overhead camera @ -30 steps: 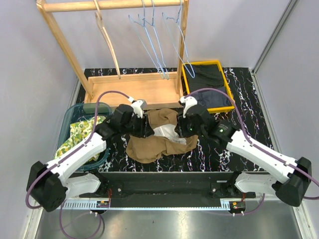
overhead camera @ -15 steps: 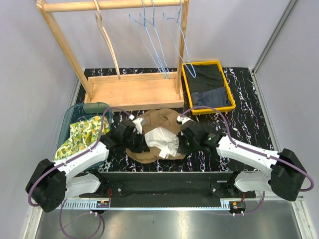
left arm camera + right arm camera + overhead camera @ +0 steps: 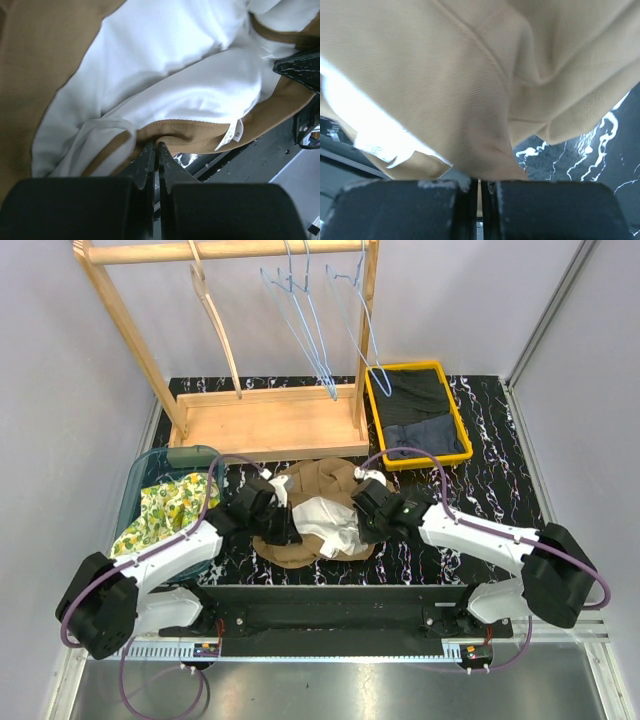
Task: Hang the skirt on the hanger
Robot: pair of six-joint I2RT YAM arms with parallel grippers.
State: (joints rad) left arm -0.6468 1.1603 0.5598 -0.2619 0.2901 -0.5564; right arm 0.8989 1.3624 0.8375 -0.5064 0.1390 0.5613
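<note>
The tan skirt (image 3: 318,488) with its white lining (image 3: 318,515) turned out lies bunched on the black marble table in front of the rack. My left gripper (image 3: 281,524) is shut on the skirt's tan waistband edge (image 3: 165,135) at its left side. My right gripper (image 3: 362,522) is shut on the tan fabric (image 3: 485,165) at its right side. Both hold it low over the table. A wooden hanger (image 3: 215,315) and blue wire hangers (image 3: 310,325) hang on the wooden rack's rail (image 3: 220,252) at the back.
A yellow tray (image 3: 462,435) with dark clothes stands at the back right. A teal bin (image 3: 140,480) with a yellow patterned cloth sits at the left. The rack's wooden base (image 3: 270,420) lies just behind the skirt.
Both grippers pulled the skirt toward the near edge and lowered it; the white lining now shows on top. The right arm's elbow has swung further in.
</note>
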